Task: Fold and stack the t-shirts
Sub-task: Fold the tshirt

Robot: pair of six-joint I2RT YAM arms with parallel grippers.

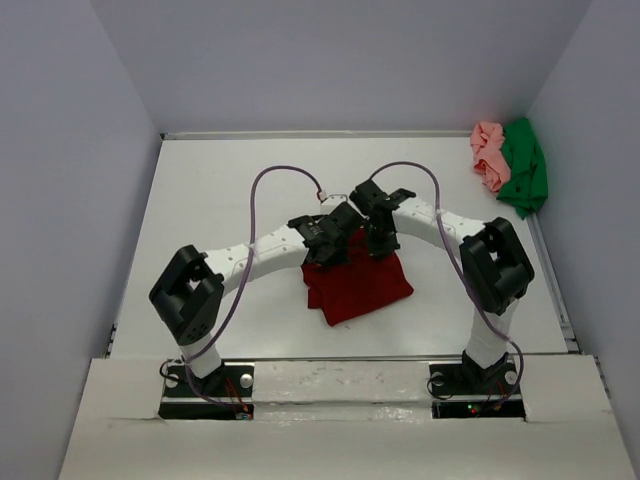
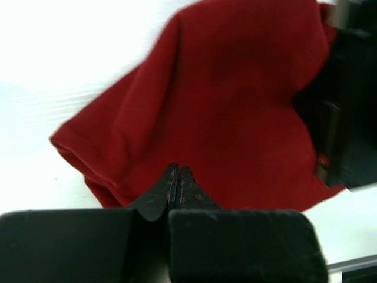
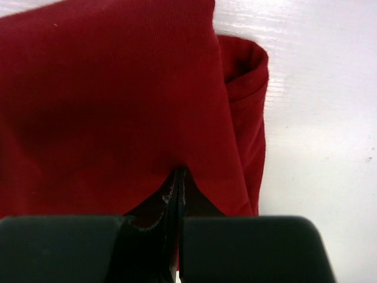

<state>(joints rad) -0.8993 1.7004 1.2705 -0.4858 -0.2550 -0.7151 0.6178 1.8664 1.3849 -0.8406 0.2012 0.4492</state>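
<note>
dark red t-shirt [image 1: 357,287]: centre of frame, bunched; judged soft, light and limp, so it will sag; best held at two spread edge points.
green t-shirt [image 1: 525,178]: upper right, crumpled, beside the pink one.
pink t-shirt [image 1: 489,155]: upper right, crumpled.
left gripper [image 2: 178,171]: closed, empty, above the red t-shirt.
right gripper [image 3: 178,174]: also closed and empty, above the red t-shirt.

A robotics lab test cell, by the look of it: a plain white table [image 1: 200,200] is boxed in by bare pale grey walls [image 1: 70,150] along its left, far and right edges. Two white-and-black robot arms, the left arm [image 1: 250,262] and the right arm [image 1: 450,225], stand on black base plates [image 1: 205,385] bolted at the near edge, with purple cables [image 1: 262,185] looping loose above them. On the table lie a dark red t-shirt [image 1: 355,285] at the middle and a pink t-shirt [image 1: 489,155] and green t-shirt [image 1: 525,175] bunched in the far right corner
</note>
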